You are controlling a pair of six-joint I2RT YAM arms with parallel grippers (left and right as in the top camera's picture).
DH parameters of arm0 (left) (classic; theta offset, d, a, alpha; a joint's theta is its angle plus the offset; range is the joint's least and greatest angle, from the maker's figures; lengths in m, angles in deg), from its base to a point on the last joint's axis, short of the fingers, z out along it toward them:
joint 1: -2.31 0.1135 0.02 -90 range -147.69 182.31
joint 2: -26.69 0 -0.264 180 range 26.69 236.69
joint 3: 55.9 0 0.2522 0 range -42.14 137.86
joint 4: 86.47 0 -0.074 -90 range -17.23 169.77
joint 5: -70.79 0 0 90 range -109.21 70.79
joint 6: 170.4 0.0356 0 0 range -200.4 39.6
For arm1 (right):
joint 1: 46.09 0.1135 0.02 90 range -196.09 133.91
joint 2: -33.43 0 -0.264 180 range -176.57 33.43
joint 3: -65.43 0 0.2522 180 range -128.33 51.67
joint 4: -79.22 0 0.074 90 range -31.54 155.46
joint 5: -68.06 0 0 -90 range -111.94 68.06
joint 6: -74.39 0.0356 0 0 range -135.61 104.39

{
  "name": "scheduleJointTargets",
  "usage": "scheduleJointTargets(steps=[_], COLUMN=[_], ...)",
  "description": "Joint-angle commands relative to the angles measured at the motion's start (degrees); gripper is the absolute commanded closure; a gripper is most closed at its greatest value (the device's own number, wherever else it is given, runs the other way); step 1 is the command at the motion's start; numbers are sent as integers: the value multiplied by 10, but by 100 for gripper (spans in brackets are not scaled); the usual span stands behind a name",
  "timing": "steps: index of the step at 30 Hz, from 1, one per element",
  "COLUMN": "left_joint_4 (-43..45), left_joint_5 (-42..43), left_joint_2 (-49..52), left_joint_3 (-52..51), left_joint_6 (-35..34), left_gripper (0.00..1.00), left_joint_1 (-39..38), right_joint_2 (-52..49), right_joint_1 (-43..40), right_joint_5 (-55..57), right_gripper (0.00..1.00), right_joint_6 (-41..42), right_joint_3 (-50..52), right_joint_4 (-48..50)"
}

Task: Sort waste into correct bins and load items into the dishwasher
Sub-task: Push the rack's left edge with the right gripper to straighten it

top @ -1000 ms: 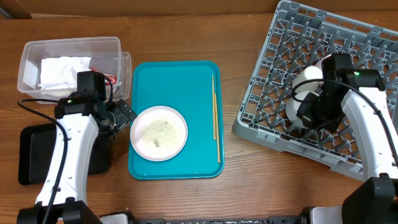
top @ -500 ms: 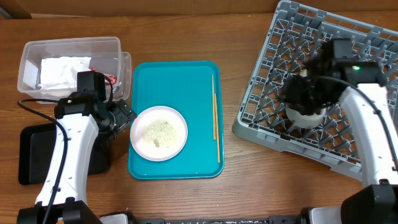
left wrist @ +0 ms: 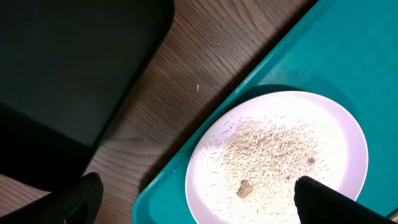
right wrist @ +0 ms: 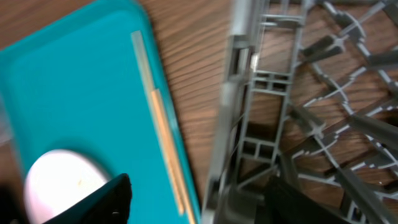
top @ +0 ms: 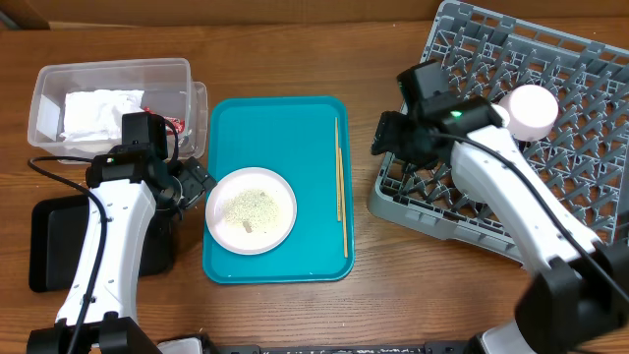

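A small pale plate (top: pixel 251 208) strewn with rice-like crumbs (top: pixel 252 206) sits on the teal tray (top: pixel 285 133), with thin chopsticks (top: pixel 340 182) lying along the tray's right side. My left gripper (top: pixel 200 183) stands open at the plate's left rim. In the left wrist view one finger is over the table and the other over the plate (left wrist: pixel 280 155), and my gripper (left wrist: pixel 202 205) is empty. My right gripper (top: pixel 385 138) hangs open and empty over the left edge of the grey dish rack (top: pixel 570 79). A round white item (top: pixel 532 108) rests in the rack. The right wrist view shows the chopsticks (right wrist: pixel 165 143) and rack edge (right wrist: pixel 239 124) between my gripper's (right wrist: pixel 199 202) jaws.
A clear tub (top: pixel 49 84) at the back left holds a crumpled napkin (top: pixel 98 111) and a red wrapper (top: pixel 175 124). A flat black tray (top: pixel 54 241) lies at the front left, partly under my left arm.
My right gripper opened and swung left from the middle of the rack to the rack's left edge. The left arm has not moved.
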Motion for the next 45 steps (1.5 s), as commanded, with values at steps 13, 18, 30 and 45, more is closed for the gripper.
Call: scheduleJointTargets(steps=[13, 18, 30, 45], left_joint_4=[-1, -1, -1, -1], left_joint_5=[1, 1, 1, 1], left_joint_2=[-2, -2, -2, -2], left_joint_3=[0, 0, 0, 0], left_joint_6=[-8, -8, -8, -8], left_gripper=[0, 0, 0, 0], left_joint_1=[2, 2, 2, 2], right_joint_2=[-72, -73, -73, -71], right_joint_1=[4, 13, 30, 38], right_joint_5=[-2, 0, -2, -2], right_gripper=[60, 83, 92, 83], right_joint_6=[17, 18, 2, -28], right_joint_3=[-12, 10, 22, 19], right_joint_4=[-56, -79, -231, -304])
